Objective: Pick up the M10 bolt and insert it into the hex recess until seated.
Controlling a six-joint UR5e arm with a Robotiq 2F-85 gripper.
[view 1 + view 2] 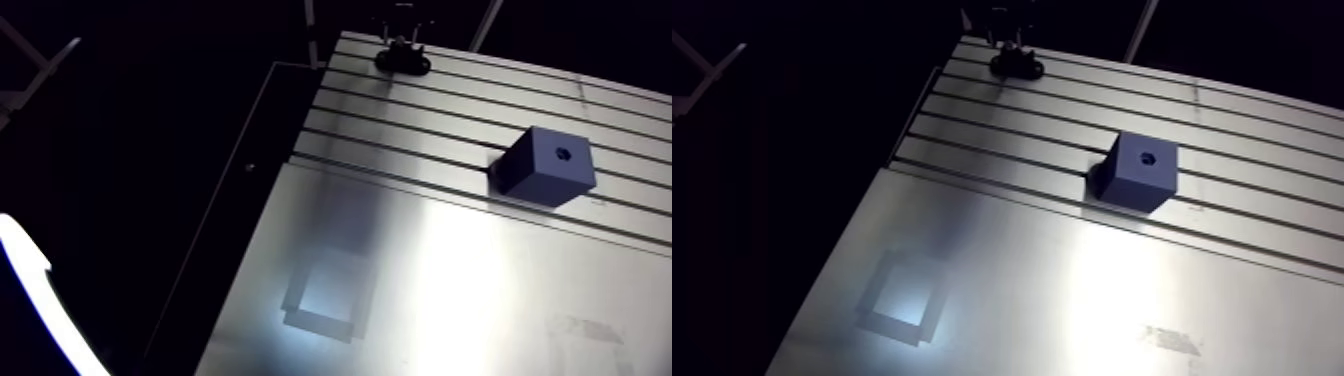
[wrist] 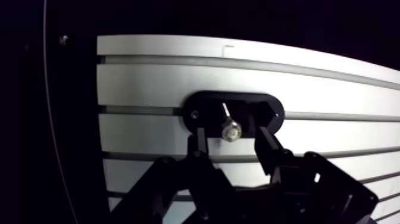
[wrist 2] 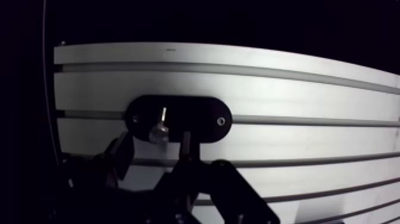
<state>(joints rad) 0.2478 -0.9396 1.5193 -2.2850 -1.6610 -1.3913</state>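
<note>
The M10 bolt [image 2: 231,130] stands upright in a black oval holder [image 2: 271,111] at the far corner of the slotted table. In the wrist view my gripper [image 2: 231,142] hangs over the holder, open, with one finger on each side of the bolt and a gap left on both sides. In the arm view the gripper [image 1: 400,42] is small and dark above that holder [image 1: 402,62]. A dark blue block [image 1: 548,163] sits on the slots well away from it, its hex recess [image 1: 562,153] in the top face.
The near half of the table is a smooth metal plate [image 1: 420,290] with a bright reflection. The table's left edge [image 1: 250,230] drops into darkness. A bright white curved shape [image 1: 35,295] shows beyond that edge.
</note>
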